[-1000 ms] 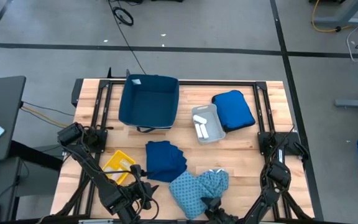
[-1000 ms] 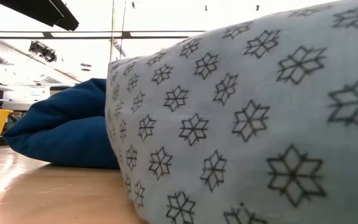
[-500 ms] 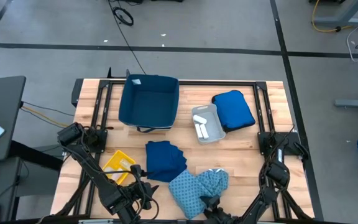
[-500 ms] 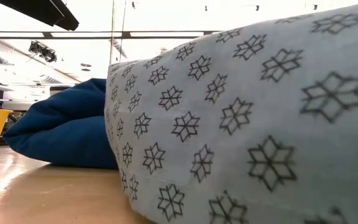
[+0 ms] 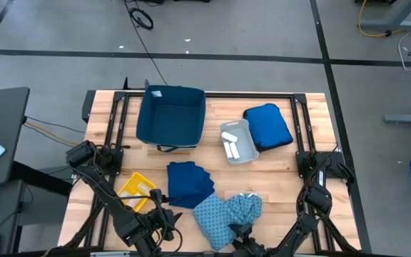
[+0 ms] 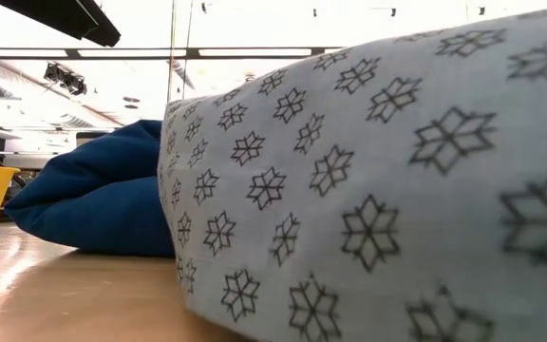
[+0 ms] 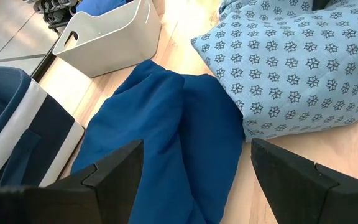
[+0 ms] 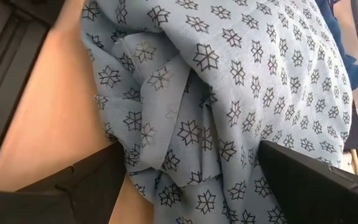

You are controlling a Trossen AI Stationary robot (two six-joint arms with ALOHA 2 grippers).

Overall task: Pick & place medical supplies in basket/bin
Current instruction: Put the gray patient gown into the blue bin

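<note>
On the surface (image 5: 284,175): one navy bin (image 5: 170,116), one grey tray (image 5: 239,140) holding three white packets (image 5: 230,145), one yellow tray (image 5: 135,190), one navy garment (image 5: 189,183), one patterned garment (image 5: 227,213). Left gripper (image 7: 194,177) wide, poised over navy garment. Right gripper (image 8: 188,180) wide, straddling patterned garment's folds at near edge.

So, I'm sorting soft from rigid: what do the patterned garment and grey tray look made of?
Patterned garment: seemingly thin woven cloth, matte, creased into soft folds. Grey tray: likely moulded plastic, smooth with a slight sheen, stiff straight walls and a cut-out handle.
</note>
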